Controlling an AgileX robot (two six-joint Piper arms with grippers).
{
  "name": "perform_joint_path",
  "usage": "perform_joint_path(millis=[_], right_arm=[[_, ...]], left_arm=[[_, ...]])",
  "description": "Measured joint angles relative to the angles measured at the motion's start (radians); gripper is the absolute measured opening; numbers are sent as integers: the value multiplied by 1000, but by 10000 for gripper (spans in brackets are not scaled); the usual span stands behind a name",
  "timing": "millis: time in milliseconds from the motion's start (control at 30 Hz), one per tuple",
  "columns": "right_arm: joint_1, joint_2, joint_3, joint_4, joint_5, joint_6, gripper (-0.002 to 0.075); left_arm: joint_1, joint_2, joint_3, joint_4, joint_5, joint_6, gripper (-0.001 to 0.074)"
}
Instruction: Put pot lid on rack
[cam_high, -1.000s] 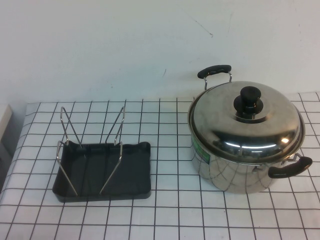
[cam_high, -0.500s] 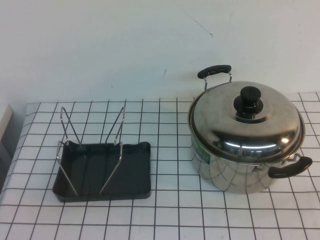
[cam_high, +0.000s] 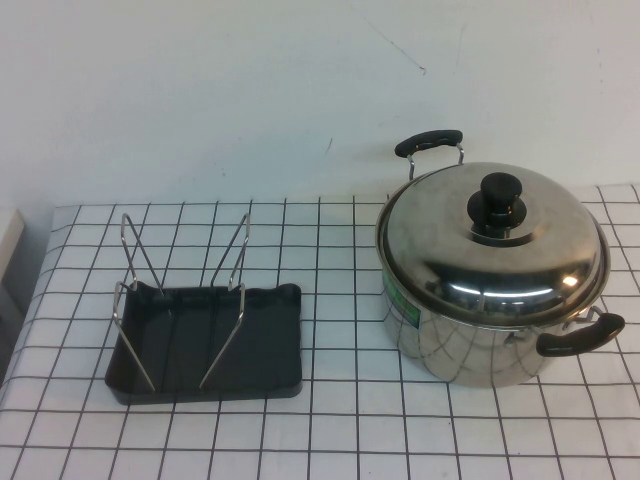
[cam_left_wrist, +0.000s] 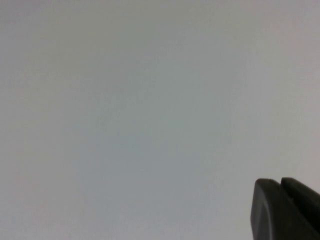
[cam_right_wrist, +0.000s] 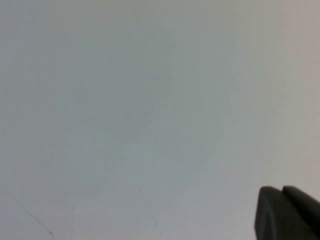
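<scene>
The pot lid (cam_high: 490, 240) is a shiny domed steel lid with a black knob (cam_high: 500, 195). It rests on the steel pot (cam_high: 470, 345) at the right of the table. The rack (cam_high: 205, 340) is a black tray with silver wire V uprights at the left of the table, and it is empty. Neither arm shows in the high view. My left gripper (cam_left_wrist: 280, 183) shows only as two dark fingertips pressed together against a blank wall. My right gripper (cam_right_wrist: 282, 190) looks the same, shut and empty, facing a blank wall.
The table (cam_high: 340, 300) has a white cloth with a black grid. The pot has two black handles, one at the back (cam_high: 428, 142) and one at the front right (cam_high: 580, 335). A white wall stands behind the table.
</scene>
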Motion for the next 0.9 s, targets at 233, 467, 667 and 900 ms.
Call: perform_joint_path(millis=[233, 467, 667, 900], right_arm=[[0, 0, 0, 4, -115, 13, -2], [0, 0, -134, -109, 148, 72, -3], [0, 44, -358, -293, 425, 158, -2], [0, 211, -525, -325, 582, 169, -3]], left_arm=[[0, 0, 0, 0, -1, -4, -2], [0, 0, -24, 54, 254, -90, -2], [0, 3, -178, 166, 683, -125, -2], [0, 47, -198, 243, 808, -128, -2]])
